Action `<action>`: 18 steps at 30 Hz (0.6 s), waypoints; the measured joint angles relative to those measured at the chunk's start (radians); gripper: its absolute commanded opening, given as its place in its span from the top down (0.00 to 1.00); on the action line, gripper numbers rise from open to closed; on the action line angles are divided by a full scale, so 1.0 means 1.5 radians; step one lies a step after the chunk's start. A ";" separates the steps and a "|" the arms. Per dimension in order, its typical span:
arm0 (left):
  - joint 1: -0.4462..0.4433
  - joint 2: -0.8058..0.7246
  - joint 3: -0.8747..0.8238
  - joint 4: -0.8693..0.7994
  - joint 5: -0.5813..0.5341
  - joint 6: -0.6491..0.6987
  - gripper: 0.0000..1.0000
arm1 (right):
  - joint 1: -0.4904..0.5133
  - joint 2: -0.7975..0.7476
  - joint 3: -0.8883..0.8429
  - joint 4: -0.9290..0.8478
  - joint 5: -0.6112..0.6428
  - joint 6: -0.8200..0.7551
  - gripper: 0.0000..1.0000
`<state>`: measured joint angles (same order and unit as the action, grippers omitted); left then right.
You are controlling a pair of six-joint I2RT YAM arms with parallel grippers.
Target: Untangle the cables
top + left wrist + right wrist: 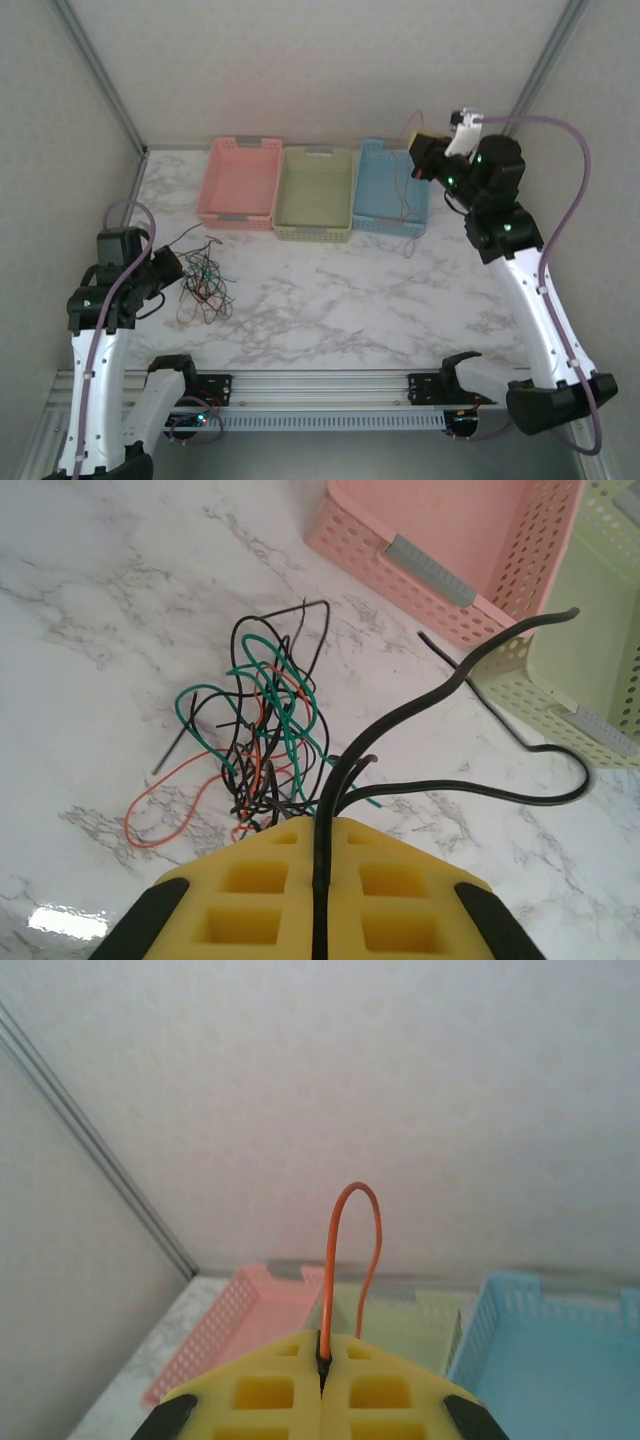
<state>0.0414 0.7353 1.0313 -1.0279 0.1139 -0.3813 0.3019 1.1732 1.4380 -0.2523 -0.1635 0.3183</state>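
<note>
Pinching black cable (450, 680): left gripper (320, 825), near table (400, 300) left edge | right gripper (322, 1345) clamps orange cable (340, 1220) above blue basket (385, 228)

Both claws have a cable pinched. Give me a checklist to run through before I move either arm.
1. Left claw grip on the black cable: ok, shut on it.
2. Right claw grip on the orange cable: ok, shut on it.
3. Orange cable apart from the tangle: ok, it hangs by the blue basket, far from the pile.
4. Orange cable's tail inside the blue basket: not ok, it appears to trail over the front wall onto the table.
5. Black cable free of the tangle: cannot tell, its strands run close beside the pile.
</note>
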 measured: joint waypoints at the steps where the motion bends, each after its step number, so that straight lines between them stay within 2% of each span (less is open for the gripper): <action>1: 0.000 -0.002 -0.001 0.001 0.001 0.000 1.00 | 0.001 0.016 0.025 0.000 0.005 0.000 1.00; 13: 0.000 -0.011 -0.013 0.005 0.004 -0.003 1.00 | 0.004 0.256 0.376 -0.008 0.077 -0.026 1.00; 18: -0.005 -0.015 -0.017 0.010 0.004 -0.003 1.00 | 0.004 0.394 0.579 -0.054 0.106 -0.055 1.00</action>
<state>0.0341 0.7124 1.0058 -1.0126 0.1200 -0.3855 0.3084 1.7638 2.3066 -0.3332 -0.0044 0.2363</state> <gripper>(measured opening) 0.072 0.048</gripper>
